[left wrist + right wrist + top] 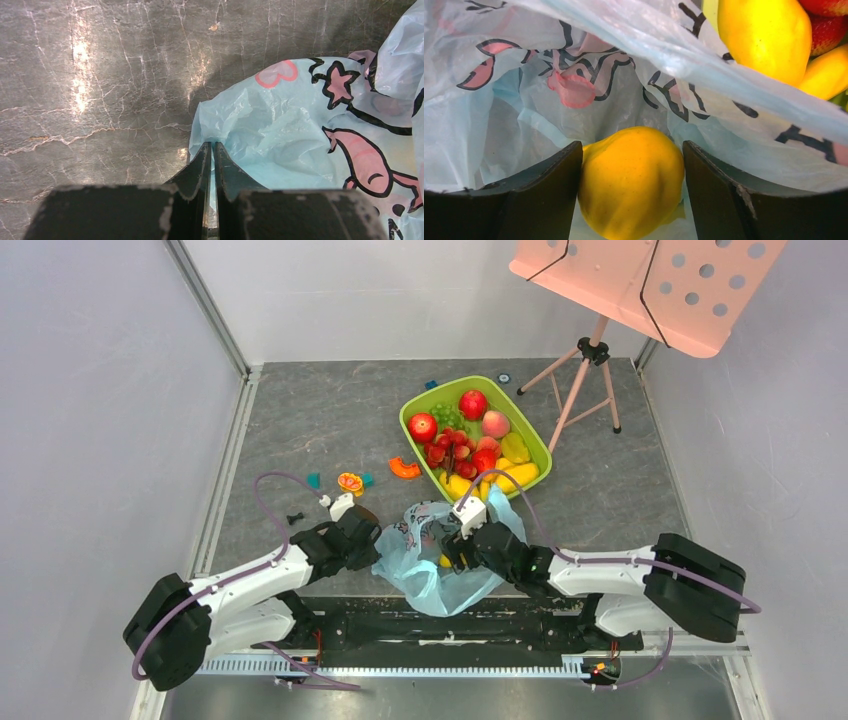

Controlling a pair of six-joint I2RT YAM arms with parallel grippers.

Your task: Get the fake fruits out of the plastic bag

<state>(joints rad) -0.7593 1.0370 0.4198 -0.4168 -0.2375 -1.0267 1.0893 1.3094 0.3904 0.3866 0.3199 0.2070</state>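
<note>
Translucent light-blue film printed with pink-and-dark cartoons forms the plastic bag [425,570], which is shown crumpled on the grey marbled worktop [300,420] at its near edge, between the two arms. The left end effector [376,538] is seen at the bag's left edge; in the left wrist view [211,146] its jaws are closed almost flat together, with a fold of the bag's edge pinched between the tips. The right end effector [452,556] is reached into the bag from the right. In the right wrist view [631,150] a yellow fake fruit [629,185] is framed between the two dark fingers [549,180], which lie against its sides under the lifted film and are closing on the fruit inside the bag. Just beyond the bag, slightly to the right, a green tray [404,422] is filled with the other fake fruits [470,445], red and yellow. Small coloured pieces [404,468] are scattered on the worktop left of the tray.
</note>
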